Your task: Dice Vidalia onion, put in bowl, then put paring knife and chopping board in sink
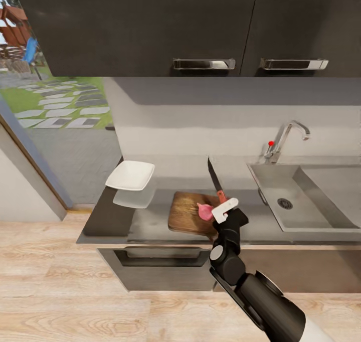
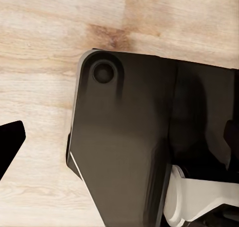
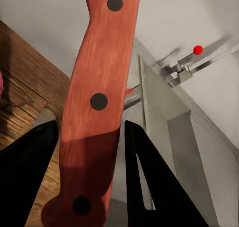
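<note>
The pinkish Vidalia onion [image 1: 204, 211] lies on the right part of the dark wooden chopping board [image 1: 185, 212], which rests on the grey countertop [image 1: 150, 224]. My right gripper [image 1: 224, 209] hovers just right of the onion, shut on the paring knife [image 1: 215, 177]; the dark blade points up and away toward the wall. In the right wrist view, the orange-red handle [image 3: 97, 102] sits between the two dark fingers [image 3: 30, 167] of the right gripper [image 3: 87, 137], with the board [image 3: 25, 87] beside it. The white bowl [image 1: 130, 175] stands left of the board. One dark fingertip [image 2: 10, 143] of the left gripper hangs over the floor.
The steel sink [image 1: 301, 201] with its chrome tap [image 1: 283, 139] and red knob [image 3: 198, 50] lies right of the board. Dark wall cabinets [image 1: 200, 26] hang overhead. A glass door is at the left. In the left wrist view my own dark body [image 2: 134, 137] is over the wooden floor [image 2: 40, 37].
</note>
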